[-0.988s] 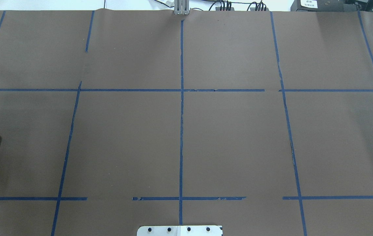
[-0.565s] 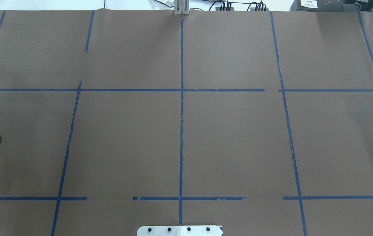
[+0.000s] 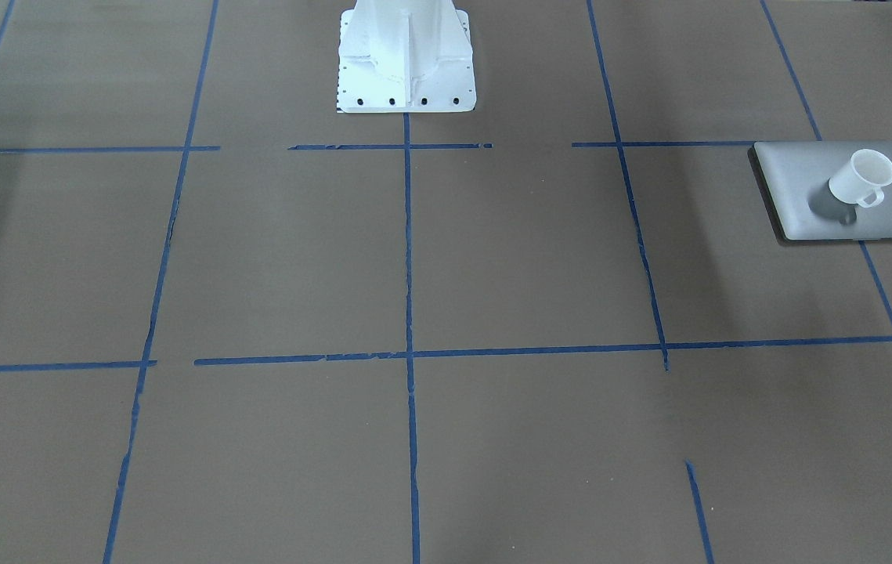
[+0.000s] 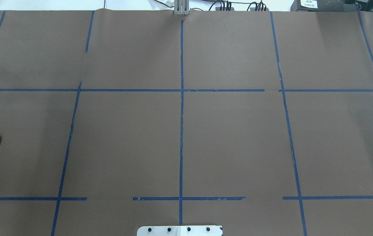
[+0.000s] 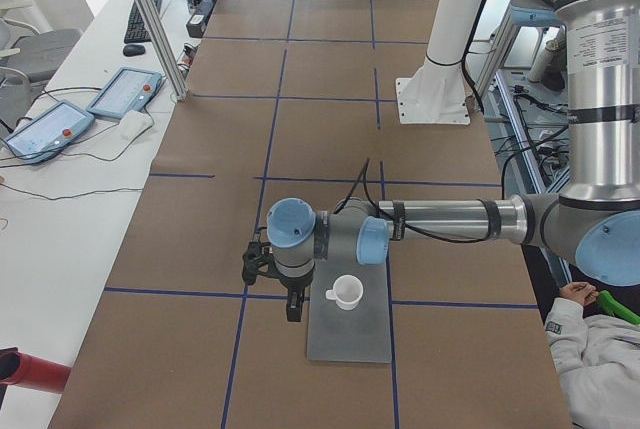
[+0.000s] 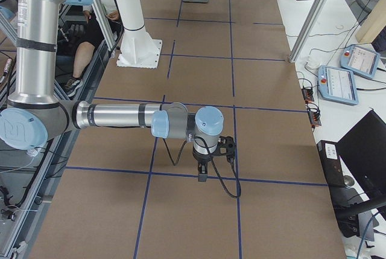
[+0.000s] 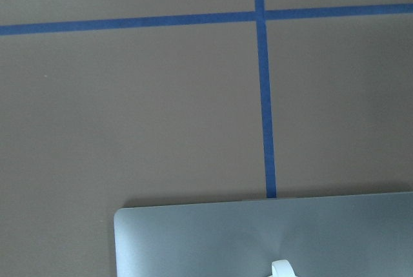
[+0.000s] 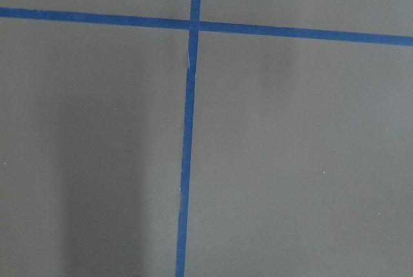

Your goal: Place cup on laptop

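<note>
Spanning everything: brown-papered table (image 3: 539, 258) with blue tape grid (image 3: 408, 235). White pedestal (image 3: 405, 55) stands at the robot's edge, middle. Left arm (image 5: 450, 219) stretches low over the table's left end, and right arm (image 6: 114, 116) does likewise over the right half. Laptop (image 3: 794, 176) lies flat and closed at the left end, cut off by the overhead view's left edge. Two teach pendants (image 5: 125, 92) sit on the side bench. Cup (image 3: 861, 178) stands upright on the laptop, handle toward the operators' side. Left gripper (image 5: 292, 304) hangs well above the cup's height, off to its handle side, a gap showing between them; can't tell how far its fingers are spread. Right gripper (image 6: 202, 171) points down over a tape line, well apart from the cup; it holds nothing, but its spread I can't tell either.
</note>
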Controlling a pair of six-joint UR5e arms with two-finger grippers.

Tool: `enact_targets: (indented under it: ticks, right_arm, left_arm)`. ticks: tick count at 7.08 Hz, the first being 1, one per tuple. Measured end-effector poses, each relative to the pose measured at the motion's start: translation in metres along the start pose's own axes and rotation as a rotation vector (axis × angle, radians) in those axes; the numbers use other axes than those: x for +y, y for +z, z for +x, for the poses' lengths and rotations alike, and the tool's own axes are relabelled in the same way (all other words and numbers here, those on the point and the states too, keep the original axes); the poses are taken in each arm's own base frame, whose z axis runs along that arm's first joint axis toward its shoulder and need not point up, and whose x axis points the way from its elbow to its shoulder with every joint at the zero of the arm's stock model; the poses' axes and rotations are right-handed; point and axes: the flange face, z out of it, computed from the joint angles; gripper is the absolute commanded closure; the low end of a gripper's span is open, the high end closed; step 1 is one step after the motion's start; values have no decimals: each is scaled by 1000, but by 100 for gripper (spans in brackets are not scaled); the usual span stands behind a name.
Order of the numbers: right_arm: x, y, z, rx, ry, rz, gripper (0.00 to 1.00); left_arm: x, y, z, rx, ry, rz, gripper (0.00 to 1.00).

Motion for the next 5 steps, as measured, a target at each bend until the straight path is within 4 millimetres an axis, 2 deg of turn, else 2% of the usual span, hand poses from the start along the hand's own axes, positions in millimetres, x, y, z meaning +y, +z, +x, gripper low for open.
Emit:
enact_targets:
  ticks: [1, 2, 5]
  right_arm:
    - [0, 0, 0, 0, 0, 0, 0]
    - [0, 0, 0, 0, 0, 0, 0]
    - [0, 0, 0, 0, 0, 0, 0]
  left_arm:
    - [-21, -23, 2, -28, -4, -2, 0]
    - [-34, -36, 4, -43, -7, -1, 0]
    - [-37, -50, -4, -39, -7, -17, 0]
